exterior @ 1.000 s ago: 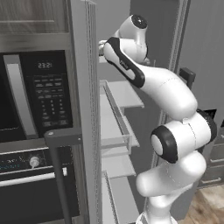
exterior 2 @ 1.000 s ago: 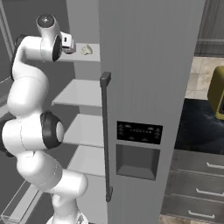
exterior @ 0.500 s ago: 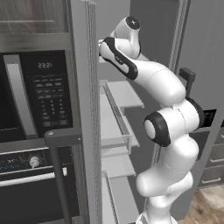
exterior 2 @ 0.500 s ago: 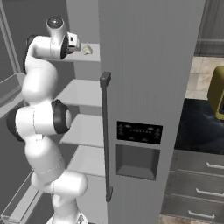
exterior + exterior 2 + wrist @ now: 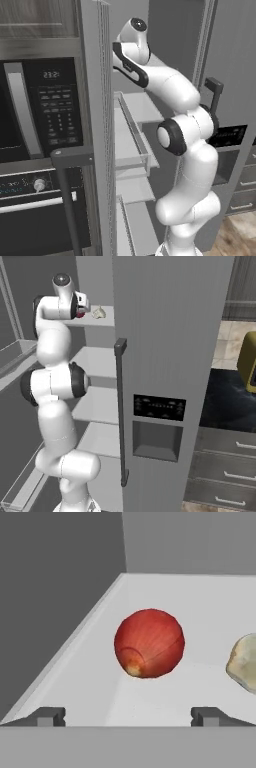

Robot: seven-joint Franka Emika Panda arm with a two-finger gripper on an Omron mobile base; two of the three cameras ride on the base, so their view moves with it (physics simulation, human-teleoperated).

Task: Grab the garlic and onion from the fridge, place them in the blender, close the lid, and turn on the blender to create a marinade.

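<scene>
On the white top shelf [image 5: 165, 602] of the open fridge [image 5: 170, 331] lies a round red onion [image 5: 149, 643], straight ahead of my gripper [image 5: 129, 716] in the hand view. The pale garlic [image 5: 244, 662] lies to its right, cut off by the frame edge. My fingertips [image 5: 48, 716] stand wide apart, short of the onion, with nothing between them: open. From the right base view, the gripper [image 5: 85, 306] is at the top shelf with the garlic [image 5: 98, 312] just beyond it. The blender and lid are out of view.
The black microwave [image 5: 45, 110] and oven [image 5: 35, 200] stand left of the open fridge door [image 5: 97, 125] with its clear bins [image 5: 132, 145]. The shut right door carries a dark bar handle [image 5: 120, 406] and a dispenser [image 5: 159, 426]. Grey drawers [image 5: 225, 466] lie lower right.
The arm has straightened upward and pushed the hand deeper toward the top shelf, closer to the garlic. The gripper has stayed open.
</scene>
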